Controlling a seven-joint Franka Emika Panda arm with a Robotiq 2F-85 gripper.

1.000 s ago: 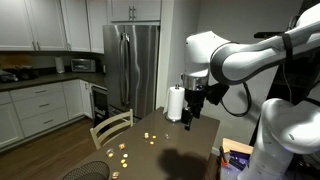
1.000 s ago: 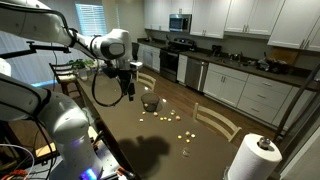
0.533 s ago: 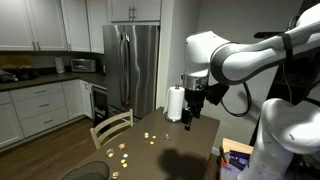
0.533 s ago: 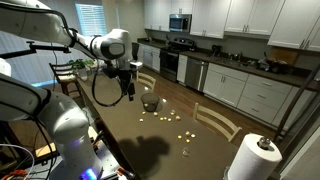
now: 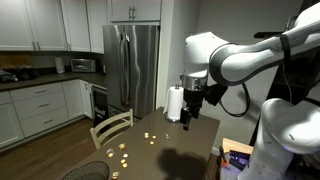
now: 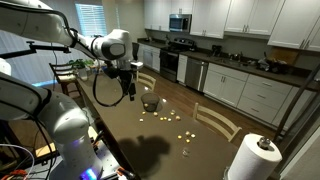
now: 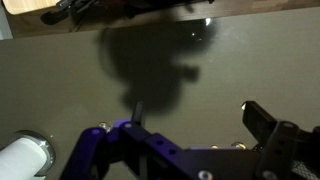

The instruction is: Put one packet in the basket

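Note:
Several small yellow packets [image 5: 124,151] lie scattered on the dark table; they also show in the other exterior view [image 6: 165,116]. The low greyish basket [image 5: 86,171] sits at the table's near corner and shows at the far end in an exterior view [image 6: 150,103]. My gripper [image 5: 189,117] hangs above the table, apart from the packets and the basket, also seen in an exterior view [image 6: 130,91]. In the wrist view my gripper [image 7: 196,115] is open and empty over bare table. The basket is mostly out of the wrist view.
A paper towel roll [image 5: 176,103] stands on the table near the gripper; it also shows in an exterior view [image 6: 254,160] and in the wrist view [image 7: 24,157]. Pale wooden chairs [image 5: 110,128] [image 6: 216,119] stand at the table's edge.

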